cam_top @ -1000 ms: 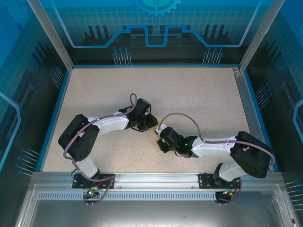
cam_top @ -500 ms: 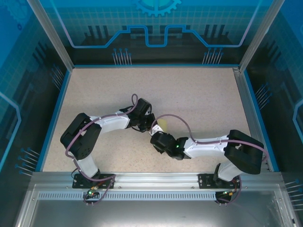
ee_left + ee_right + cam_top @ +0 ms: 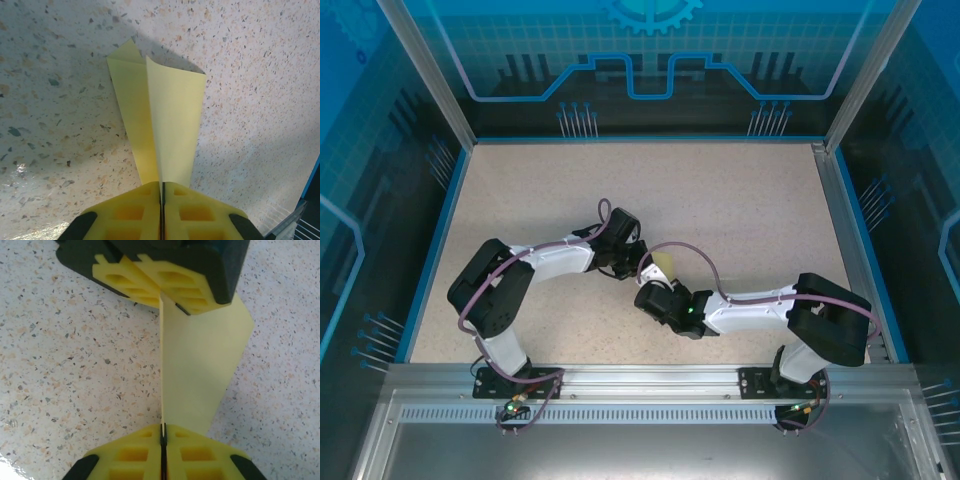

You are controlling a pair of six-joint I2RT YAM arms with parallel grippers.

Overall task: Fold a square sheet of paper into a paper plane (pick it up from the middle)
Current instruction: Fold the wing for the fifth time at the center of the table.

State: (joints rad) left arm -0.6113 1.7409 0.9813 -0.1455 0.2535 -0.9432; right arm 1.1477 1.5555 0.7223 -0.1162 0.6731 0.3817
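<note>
Left gripper (image 3: 162,186): I am pinching it shut on the pale-yellow paper (image 3: 170,120). My yellow pads are pressing flat together, with the paper's narrow end caught in the seam between them. Seen from my left wrist, the paper is fanning away from the pads in two layers and widening toward its far end. One flap is standing up along a centre crease, and a pointed corner is poking out behind it at the upper left. The paper is casting a soft shadow on the speckled tabletop (image 3: 50,125).

Right gripper (image 3: 163,429): I am clamping this one shut on the same paper. It is gripping a thin edge that is running straight from my pads to the left gripper's pads opposite. Between the two pinches the paper is standing on edge, its broad face spreading out to the right.

Overhead: both wrists are meeting near the middle of the table, a little toward the near side. The left gripper is sitting behind and to the left, the right gripper just in front. A small corner of yellow is peeking out between them. I cannot tell whether the paper is touching the table.
</note>
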